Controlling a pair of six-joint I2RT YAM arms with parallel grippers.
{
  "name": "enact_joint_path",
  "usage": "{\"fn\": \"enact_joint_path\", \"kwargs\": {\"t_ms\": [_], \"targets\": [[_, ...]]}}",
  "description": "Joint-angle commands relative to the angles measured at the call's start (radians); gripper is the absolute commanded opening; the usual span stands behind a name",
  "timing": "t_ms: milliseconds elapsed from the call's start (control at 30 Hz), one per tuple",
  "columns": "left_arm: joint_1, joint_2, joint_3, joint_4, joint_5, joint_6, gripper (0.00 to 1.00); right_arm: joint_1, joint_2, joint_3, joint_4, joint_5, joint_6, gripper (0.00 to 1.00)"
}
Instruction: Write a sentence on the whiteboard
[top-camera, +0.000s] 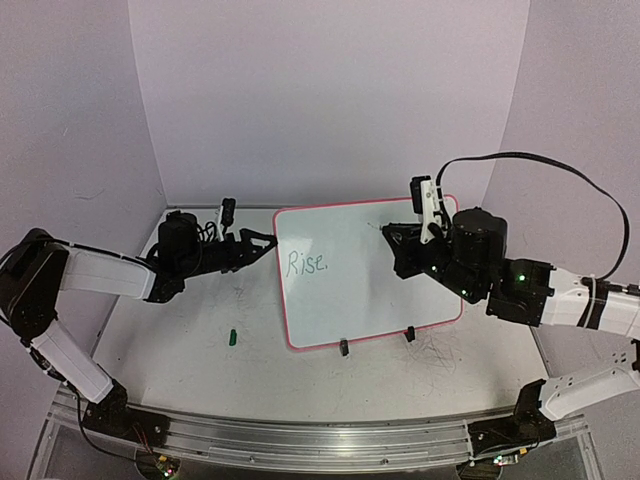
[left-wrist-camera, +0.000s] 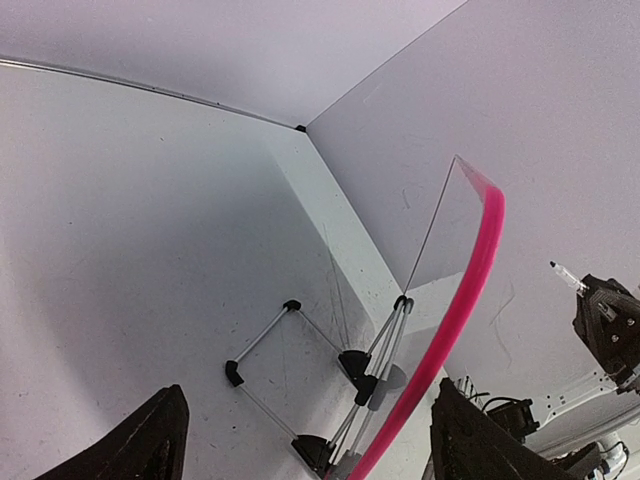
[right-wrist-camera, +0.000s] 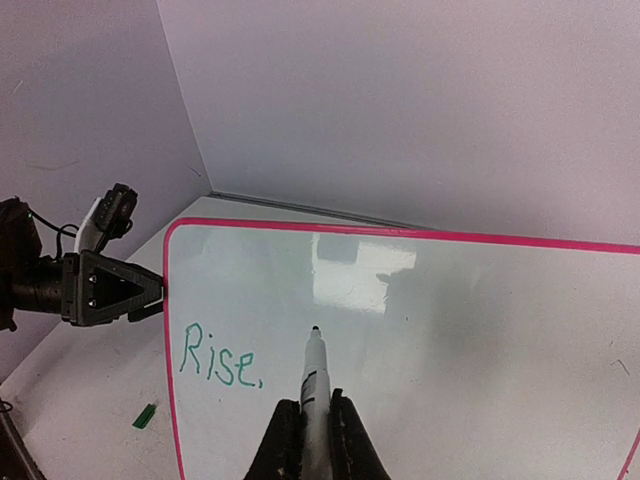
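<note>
The right claw (right-wrist-camera: 308, 425), at bottom centre, is clamped on a white marker pen (right-wrist-camera: 312, 375) whose dark tip points up over the glossy white, pink-framed whiteboard (right-wrist-camera: 450, 330). Green handwriting (right-wrist-camera: 220, 358) reading "Rise." sits left of the tip. At mid-left the black left claw (right-wrist-camera: 110, 290) reaches the board's edge. A small green object (right-wrist-camera: 145, 416) lies on the white surface (right-wrist-camera: 90, 400), lower left.

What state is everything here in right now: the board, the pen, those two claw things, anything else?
Whiteboard: standing on its feet, "Rise." written in green.
Marker: uncapped, held, tip toward the board.
Right tool: shut on the marker.
Left tool: open, astride the board's left edge.
Green cap: lying loose on the table.
</note>
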Motion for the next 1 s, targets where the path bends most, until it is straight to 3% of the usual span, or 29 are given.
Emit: {"fn": "enact_joint_path", "kwargs": {"t_ms": [0,233,533,967], "targets": [[-0.006,0.019,0.059,0.011,0.01,0.026,0.84,-0.002,0.053,0.045,0.036,-0.043,-0.045,0.0],[-0.019,0.069,0.105,0.011,0.028,0.043,0.8,-0.002,0.149,0.102,0.053,-0.114,-0.07,0.0],[-0.048,0.103,0.143,0.012,0.052,0.099,0.73,-0.001,0.148,0.06,0.076,-0.064,-0.078,0.0],[-0.076,0.101,0.161,0.013,0.041,0.15,0.48,0.01,0.217,0.073,0.072,-0.089,-0.044,0.0]]}}
